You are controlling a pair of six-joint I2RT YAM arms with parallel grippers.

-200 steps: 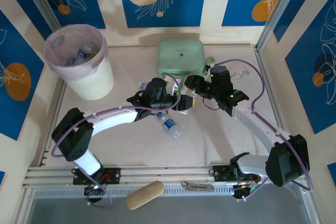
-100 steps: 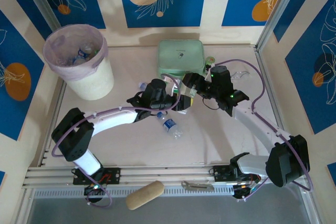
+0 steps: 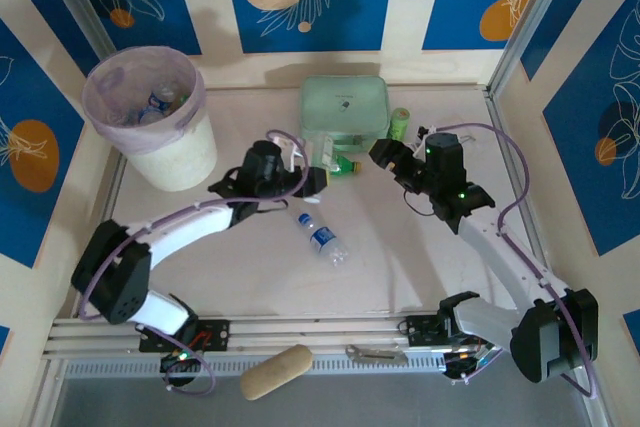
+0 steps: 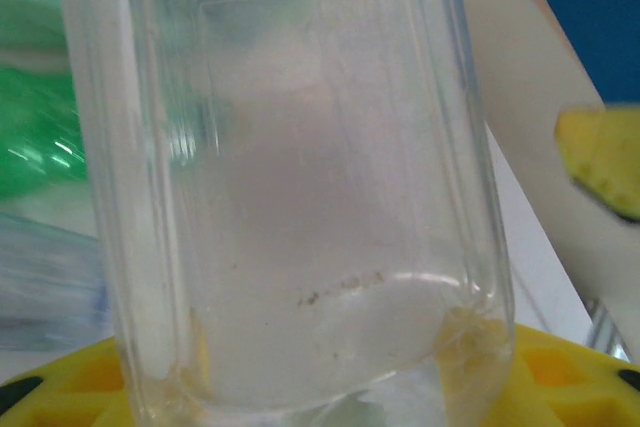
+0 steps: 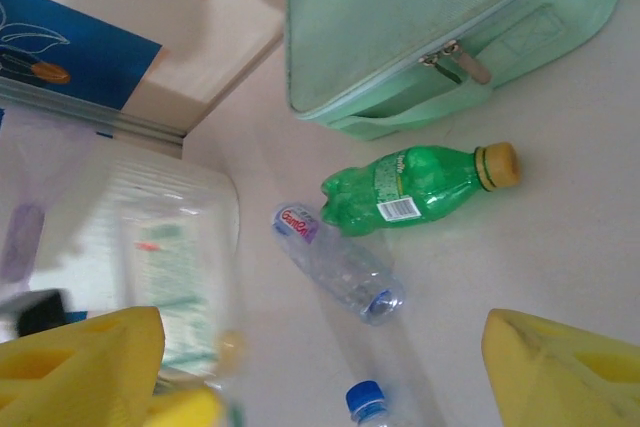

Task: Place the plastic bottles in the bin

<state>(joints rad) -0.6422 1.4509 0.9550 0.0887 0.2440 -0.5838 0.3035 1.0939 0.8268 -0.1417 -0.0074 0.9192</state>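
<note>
A clear plastic bottle stands between the yellow pads of my left gripper, which is shut on it. From above, that gripper sits just in front of the mint case, with the bottle at its tip. My right gripper hangs open and empty to the right of it; its yellow fingers stand wide apart. Below it lie a green bottle with a yellow cap, a clear bottle and a blue cap. The bin stands far left with bottles inside.
A mint-green zip case lies at the back centre, a second green bottle beside its right edge. A clear blue-labelled bottle lies mid-table. A tan roll and a metal tool rest on the front rail.
The right gripper opened, let go of the clear bottle and drew back to the right. The left gripper closed on that bottle and moved left and back with it.
</note>
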